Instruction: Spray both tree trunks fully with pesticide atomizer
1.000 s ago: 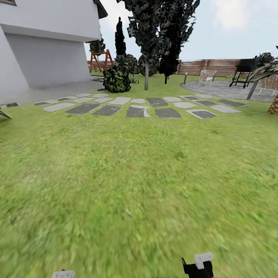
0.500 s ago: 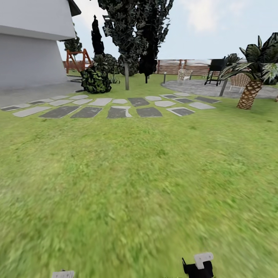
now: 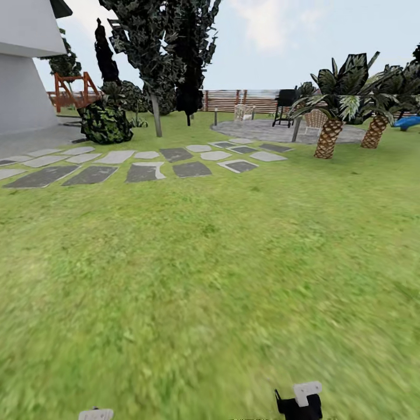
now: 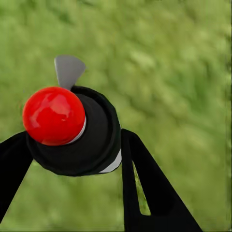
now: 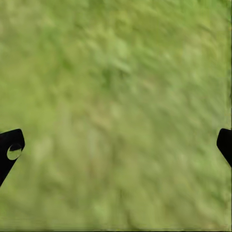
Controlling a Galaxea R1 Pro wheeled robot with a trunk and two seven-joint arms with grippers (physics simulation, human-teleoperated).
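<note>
Left gripper (image 4: 72,154) is clamped on the pesticide atomizer (image 4: 82,137), one black finger pressed on each side of the body. Bottle: round black body, glossy red ball (image 4: 54,116) on top sitting on a thin white ring, small white patch on the lower edge next to the near finger, grey fin-shaped tab (image 4: 68,70) sticking out past the ball. Beyond the fingers, just blurred grass (image 4: 183,72).

Right gripper (image 5: 116,147) is spread wide, nothing between the fingers (image 5: 10,151); only the two tips show, at opposite edges of the right wrist view, with grass past them.

Head view: lawn (image 3: 221,274) runs ahead of both grippers and is smeared, so no fine detail in it. A white-tipped black part (image 3: 300,399) and a pale bit (image 3: 95,414) are cut off at the bottom edge; can't tell what they are.

Far ahead and left of the grippers: stone slabs (image 3: 146,170), pale and dark grey, set in the grass. Beyond them a dark ragged tree (image 3: 160,52) on a thin pale trunk, a dark bush (image 3: 105,122), a slat fence (image 3: 233,100). Ahead right: two scaly-trunked palms (image 3: 329,116), a paved patch (image 3: 262,129) with chairs, small and hard to read. White house wall (image 3: 23,76) cut off at far left.
</note>
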